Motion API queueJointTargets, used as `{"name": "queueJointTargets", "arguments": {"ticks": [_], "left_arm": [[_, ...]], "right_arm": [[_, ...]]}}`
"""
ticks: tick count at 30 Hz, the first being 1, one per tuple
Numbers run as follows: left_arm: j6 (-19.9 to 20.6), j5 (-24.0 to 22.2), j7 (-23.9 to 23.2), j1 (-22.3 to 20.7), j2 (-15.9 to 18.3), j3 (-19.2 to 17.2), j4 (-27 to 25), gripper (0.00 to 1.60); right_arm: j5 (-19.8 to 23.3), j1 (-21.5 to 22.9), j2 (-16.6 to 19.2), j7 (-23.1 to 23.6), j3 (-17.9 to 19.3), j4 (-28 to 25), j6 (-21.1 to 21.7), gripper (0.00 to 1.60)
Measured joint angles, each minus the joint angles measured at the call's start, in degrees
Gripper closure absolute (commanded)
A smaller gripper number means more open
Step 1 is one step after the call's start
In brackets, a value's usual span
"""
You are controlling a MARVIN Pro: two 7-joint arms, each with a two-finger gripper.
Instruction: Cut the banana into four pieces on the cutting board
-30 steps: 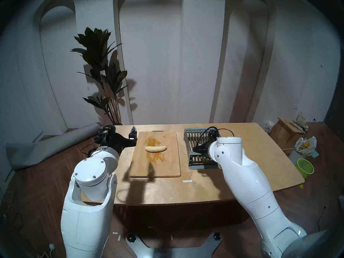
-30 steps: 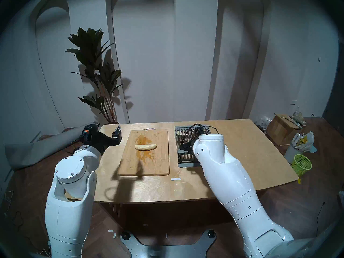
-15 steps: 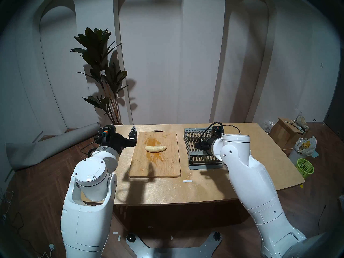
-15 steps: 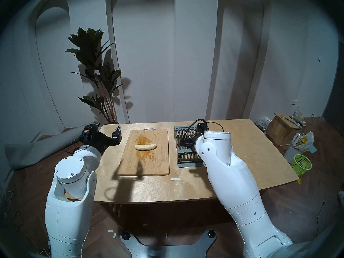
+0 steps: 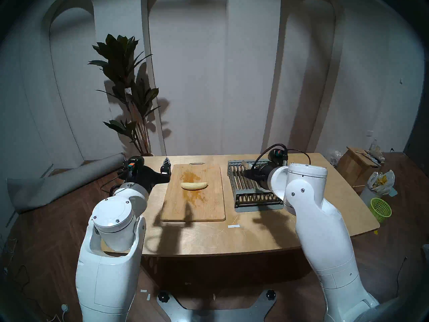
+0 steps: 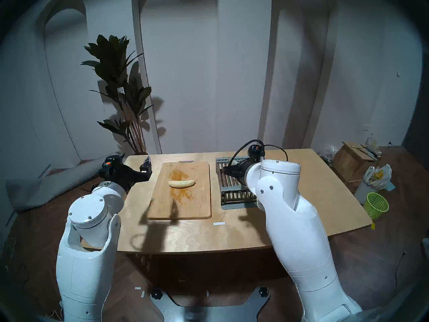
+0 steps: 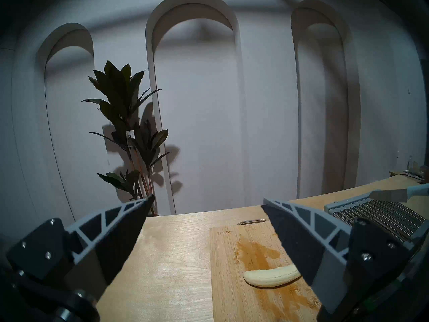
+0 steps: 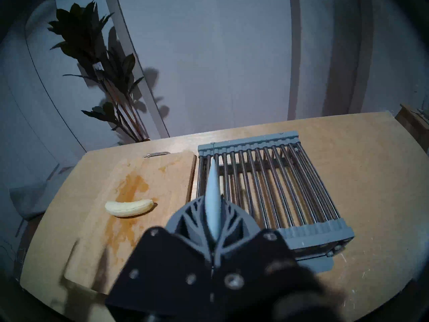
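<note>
A whole peeled banana [image 5: 194, 185] [image 6: 181, 183] [image 7: 271, 276] [image 8: 128, 207] lies across the middle of the bamboo cutting board [image 5: 195, 210] [image 8: 92, 233], beside an orange-brown stain. My left gripper [image 5: 166, 166] [image 7: 207, 198] hovers open and empty at the board's far-left corner. My right gripper [image 5: 246, 174] [image 8: 213, 199] is above the grey slatted rack [image 5: 253, 193] [image 8: 267, 186], to the right of the board. It is shut on a knife with a pale grey blade [image 8: 212, 179] [image 7: 390, 196] that points away over the rack bars.
The rack stands close to the board's right edge. A strip of white tape [image 5: 233, 226] lies on the table in front. A potted plant [image 5: 130, 93] stands behind the table's left corner. A green basket [image 5: 380, 208] and a cardboard box [image 5: 355, 163] sit on the floor at right.
My right arm has risen and drawn back to the right, lifting the knife off the rack. The left arm, banana and board have stayed put.
</note>
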Motion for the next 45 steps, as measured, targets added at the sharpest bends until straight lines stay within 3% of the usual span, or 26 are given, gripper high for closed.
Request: {"name": "queueJointTargets", "arguments": {"ticks": [4, 8, 22, 32, 37, 45], "left_arm": [[0.0, 0.0, 0.0, 0.0, 0.0, 0.0, 0.0, 0.0], [0.0, 0.0, 0.0, 0.0, 0.0, 0.0, 0.0, 0.0], [0.0, -0.1, 0.0, 0.0, 0.1, 0.0, 0.0, 0.0], [0.0, -0.2, 0.0, 0.0, 0.1, 0.0, 0.0, 0.0], [0.0, -0.2, 0.0, 0.0, 0.1, 0.0, 0.1, 0.0], [0.0, -0.2, 0.0, 0.0, 0.2, 0.0, 0.1, 0.0]], "right_arm": [[0.3, -0.5, 0.6, 0.4, -0.5, -1.8, 0.0, 1.6], [-1.1, -0.9, 2.8, 4.2, -2.9, -2.8, -1.6, 1.6], [-18.0, -1.6, 13.0, 15.4, -12.4, -3.2, -13.0, 1.6], [-25.2, -1.5, 13.4, 19.3, -16.1, 2.0, -21.6, 1.6], [-24.9, -1.7, 11.3, 20.8, -15.9, 2.8, -25.8, 1.6], [-15.6, -3.7, 6.8, 26.0, -9.8, 4.4, -32.6, 1.6]]}}
